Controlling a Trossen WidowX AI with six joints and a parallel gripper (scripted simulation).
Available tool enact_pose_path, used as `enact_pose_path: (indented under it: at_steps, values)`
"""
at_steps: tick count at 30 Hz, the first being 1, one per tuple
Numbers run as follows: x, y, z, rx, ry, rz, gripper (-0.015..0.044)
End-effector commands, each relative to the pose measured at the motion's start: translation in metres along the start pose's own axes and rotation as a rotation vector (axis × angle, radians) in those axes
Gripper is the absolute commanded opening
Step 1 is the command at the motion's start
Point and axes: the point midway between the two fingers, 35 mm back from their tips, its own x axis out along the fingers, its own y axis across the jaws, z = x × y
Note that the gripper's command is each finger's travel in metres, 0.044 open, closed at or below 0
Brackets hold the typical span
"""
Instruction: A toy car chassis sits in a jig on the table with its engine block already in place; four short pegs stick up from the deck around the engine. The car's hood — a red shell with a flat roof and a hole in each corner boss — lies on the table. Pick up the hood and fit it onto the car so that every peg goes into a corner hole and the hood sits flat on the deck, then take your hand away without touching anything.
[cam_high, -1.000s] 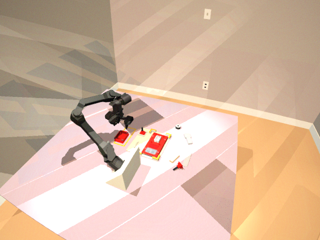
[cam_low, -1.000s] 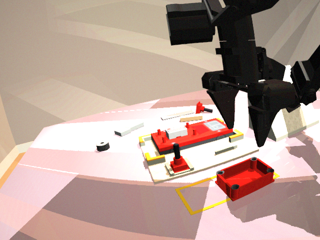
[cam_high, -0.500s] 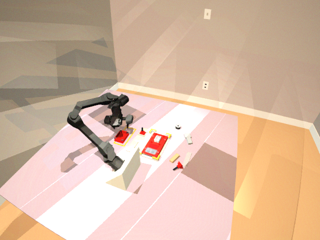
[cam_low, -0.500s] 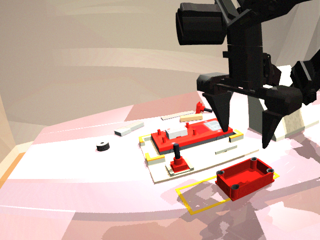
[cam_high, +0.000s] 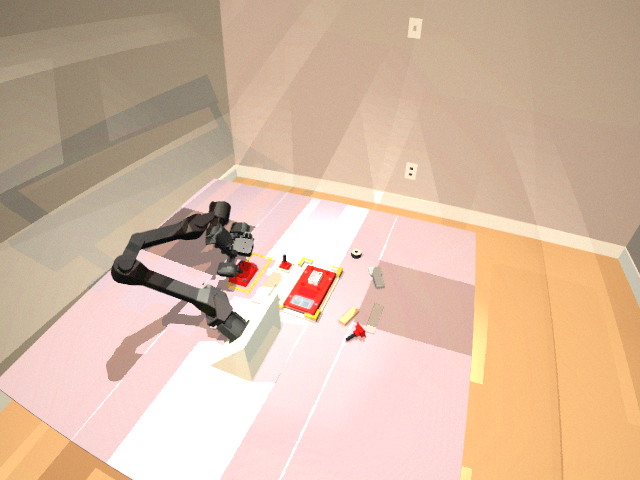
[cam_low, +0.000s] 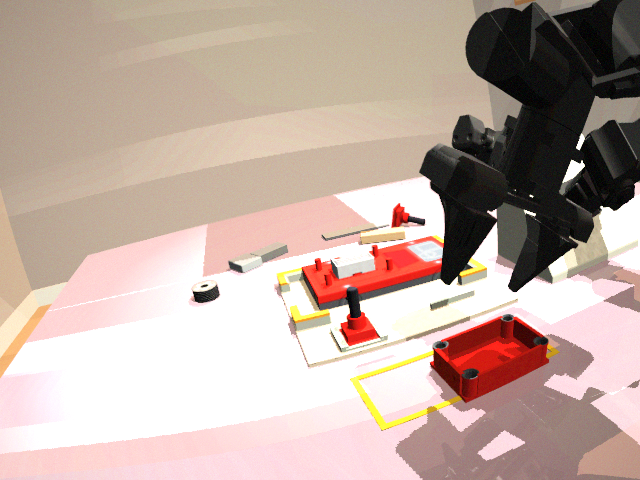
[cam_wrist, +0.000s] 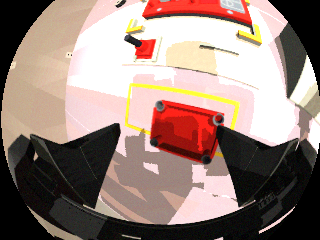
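The red hood (cam_high: 247, 273) (cam_low: 491, 356) (cam_wrist: 186, 130) lies on the table with its hollow side up and a dark boss hole at each corner, at one end of a yellow outlined rectangle (cam_low: 382, 421) (cam_wrist: 187, 90). My gripper (cam_high: 233, 266) (cam_low: 480, 285) (cam_wrist: 170, 130) is open and empty. It hangs a little above the hood, with one finger on each side of it and not touching. The red chassis (cam_high: 305, 295) (cam_low: 398, 276) (cam_wrist: 200, 7) sits in its jig (cam_low: 310, 315) beyond, with the white engine block (cam_high: 315, 277) (cam_low: 352, 264) and short red pegs (cam_low: 326, 280) around it.
A red toggle clamp with a black handle (cam_high: 284, 264) (cam_low: 355, 325) (cam_wrist: 143, 47) stands between hood and chassis. A black wheel (cam_high: 356, 253) (cam_low: 205, 290), a grey block (cam_high: 378, 277) (cam_low: 257, 256), a wooden strip (cam_high: 348, 315) (cam_low: 382, 236) and a small red tool (cam_high: 356, 331) (cam_low: 405, 217) lie beyond the jig. A pale wedge (cam_high: 253, 346) stands near the arm's base.
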Motion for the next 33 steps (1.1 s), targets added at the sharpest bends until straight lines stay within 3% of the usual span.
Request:
enact_pose_path:
  at_steps: [1, 14, 33]
  values:
    - [0.0, -0.002, 0.0, -0.316, -0.024, 0.105, 0.044]
    - [-0.01, -0.007, -0.009, -1.33, -0.269, 0.484, 0.044]
    - [-0.005, -0.008, -0.01, -1.343, -0.275, 0.488, 0.044]
